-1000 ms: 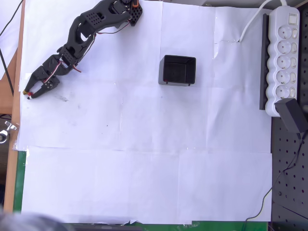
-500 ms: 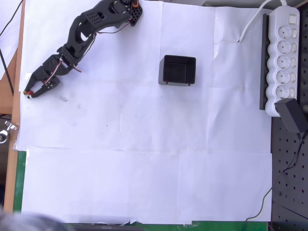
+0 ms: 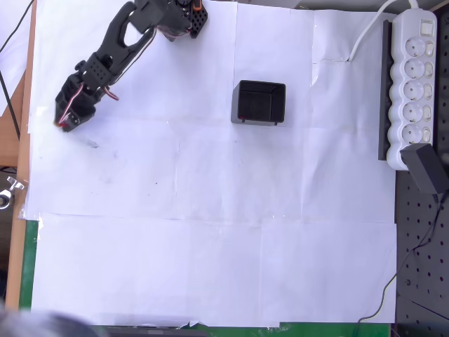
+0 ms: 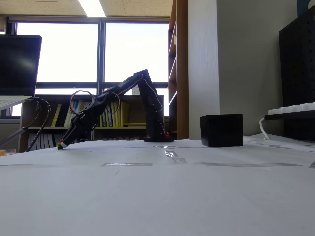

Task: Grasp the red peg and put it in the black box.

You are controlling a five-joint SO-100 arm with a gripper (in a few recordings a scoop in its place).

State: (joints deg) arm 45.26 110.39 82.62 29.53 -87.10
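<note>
Hand point(image 3: 63, 124) sits at far left of the paper-covered bench point(image 3: 210, 267) in the overhead view, tips pointing down-left, w/ a small red speck at the tips – looks like the red peg point(image 3: 62, 126) pinched betw. the fingers. Fingers read as pressed together on it, but it's tiny, so the grip depth can't be judged. In the fixed view the hand point(image 4: 62, 144) is low, tip just above or touching the paper, w/ a red-green dot at the tip.

Black box point(image 3: 259, 102) stands well apart, toward the middle-top of the sheet, open side up, nothing visible inside. White power strip point(image 3: 412, 84) is at the far right edge, out of the way.

Risks from here:
- peg held only by the very tips, so it could slip or pop out during the swing, esp. if the arm jerks
- hand so low it may drag on the paper & snag a seam
- box opening is small; release off-centre = peg hits the wall & bounces out
- hand coming in too low could nudge the light box
</note>
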